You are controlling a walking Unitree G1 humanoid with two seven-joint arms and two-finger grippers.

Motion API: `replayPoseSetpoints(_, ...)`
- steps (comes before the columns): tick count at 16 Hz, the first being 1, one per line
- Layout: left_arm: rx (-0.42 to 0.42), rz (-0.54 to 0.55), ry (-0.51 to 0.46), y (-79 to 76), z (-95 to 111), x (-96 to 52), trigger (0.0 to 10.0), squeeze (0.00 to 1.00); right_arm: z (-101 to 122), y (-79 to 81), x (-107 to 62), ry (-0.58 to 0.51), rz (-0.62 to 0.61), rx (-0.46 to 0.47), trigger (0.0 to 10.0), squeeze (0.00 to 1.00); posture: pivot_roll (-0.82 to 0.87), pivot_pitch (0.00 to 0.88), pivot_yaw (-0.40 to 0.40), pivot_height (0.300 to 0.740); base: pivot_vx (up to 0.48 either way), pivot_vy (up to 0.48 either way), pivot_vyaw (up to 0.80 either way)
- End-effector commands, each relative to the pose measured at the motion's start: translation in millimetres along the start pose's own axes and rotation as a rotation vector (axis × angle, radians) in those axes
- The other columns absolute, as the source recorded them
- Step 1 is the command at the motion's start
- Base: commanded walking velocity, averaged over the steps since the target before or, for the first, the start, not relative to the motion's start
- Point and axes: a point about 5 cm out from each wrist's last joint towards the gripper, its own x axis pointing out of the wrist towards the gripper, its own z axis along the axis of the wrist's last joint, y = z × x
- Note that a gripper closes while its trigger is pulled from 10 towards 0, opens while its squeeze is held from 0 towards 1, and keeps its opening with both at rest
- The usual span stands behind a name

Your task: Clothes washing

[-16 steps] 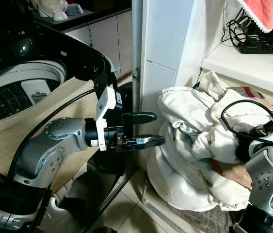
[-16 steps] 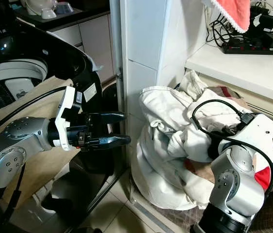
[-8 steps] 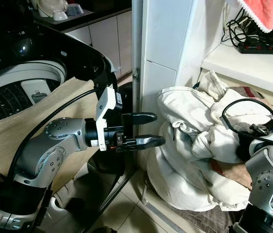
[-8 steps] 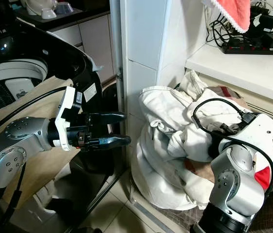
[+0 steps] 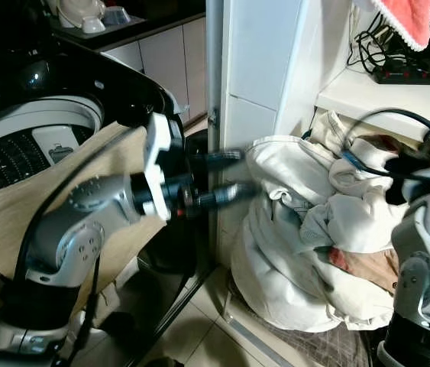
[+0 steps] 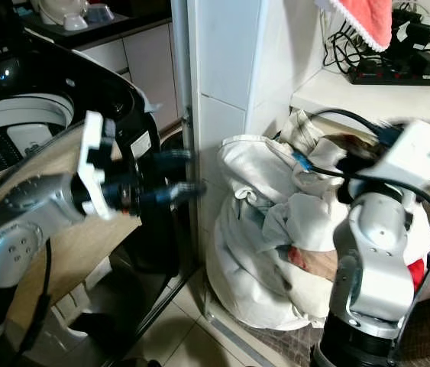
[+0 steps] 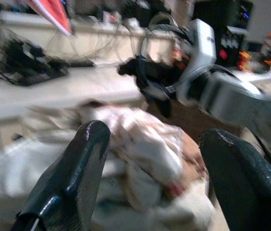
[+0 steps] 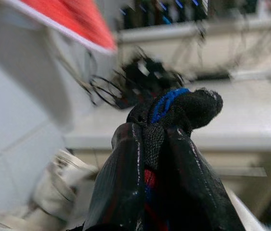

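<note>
white laundry heap (image 5: 299, 229), black-and-blue cloth (image 8: 174, 108), red towel (image 5: 405, 19)

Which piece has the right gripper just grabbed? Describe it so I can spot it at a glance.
Start at the white shelf with the power strip, above the heap of white laundry by the tiled pillar. The right gripper, raised in front of that shelf, is shut on a small dark fabric item. It is black with blue trim, unlike the pale clothes below.
</note>
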Motion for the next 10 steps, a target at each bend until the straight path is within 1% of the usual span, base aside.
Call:
replayPoseSetpoints(1, 0.016, 0.117, -0.073, 14.0, 13, -0.2, 10.0, 0.00, 15, 16.6, -4.6, -0.120, 0.127, -0.076, 0.0, 0.00, -0.09, 0.000, 0.025, 0.740, 0.000, 0.000, 0.00)
replayPoseSetpoints(2, -0.002, 0.182, -0.102, 20.8, 17, 1.0, 10.0, 0.00, 17, 26.4, -7.7, -0.162, 0.210, -0.122, 0.0, 0.00, -0.09, 0.000, 0.024, 0.740, 0.000, 0.000, 0.00)
replayPoseSetpoints(3, -0.066, 0.307, -0.150, 33.4, 23, 3.3, 10.0, 0.00, 19, 44.4, -15.8, -0.224, 0.371, -0.189, 0.0, 0.00, -0.09, 0.000, 0.024, 0.740, 0.000, 0.000, 0.00)
replayPoseSetpoints(4, -0.129, 0.348, -0.180, 38.5, 25, 5.0, 10.0, 0.00, 19, 54.1, -21.1, -0.254, 0.461, -0.222, 0.0, 0.00, -0.09, 0.000, 0.024, 0.740, 0.000, 0.000, 0.00)
replayPoseSetpoints(5, -0.191, 0.376, -0.212, 42.5, 28, 7.0, 10.0, 0.25, 19, 63.3, -27.2, -0.292, 0.551, -0.258, 0.0, 0.00, -0.09, 0.000, 0.024, 0.740, 0.000, 0.000, 0.00)
replayPoseSetpoints(6, -0.244, 0.394, -0.245, 45.0, 30, 9.1, 10.0, 1.00, 18, 70.9, -33.0, -0.325, 0.630, -0.298, 0.0, 0.00, -0.09, 0.000, 0.024, 0.740, 0.000, 0.000, 0.00)
replayPoseSetpoints(7, -0.333, 0.401, -0.287, 46.7, 32, 12.8, 10.0, 1.00, 16, 81.9, -42.5, -0.366, 0.749, -0.332, 0.0, 0.00, -0.09, 0.000, 0.024, 0.740, 0.000, 0.000, 0.00)
replayPoseSetpoints(9, -0.449, 0.382, -0.329, 46.1, 32, 18.5, 10.0, 1.00, 13, 93.0, -54.0, -0.413, 0.883, -0.370, 0.0, 0.00, -0.09, 0.000, 0.025, 0.740, 0.000, 0.000, 0.00)
replayPoseSetpoints(10, -0.573, 0.323, -0.363, 40.4, 30, 26.0, 10.0, 1.00, 9, 101.3, -61.8, -0.445, 0.989, -0.398, 0.0, 0.00, -0.09, 0.000, 0.022, 0.740, 0.000, 0.000, 0.00)
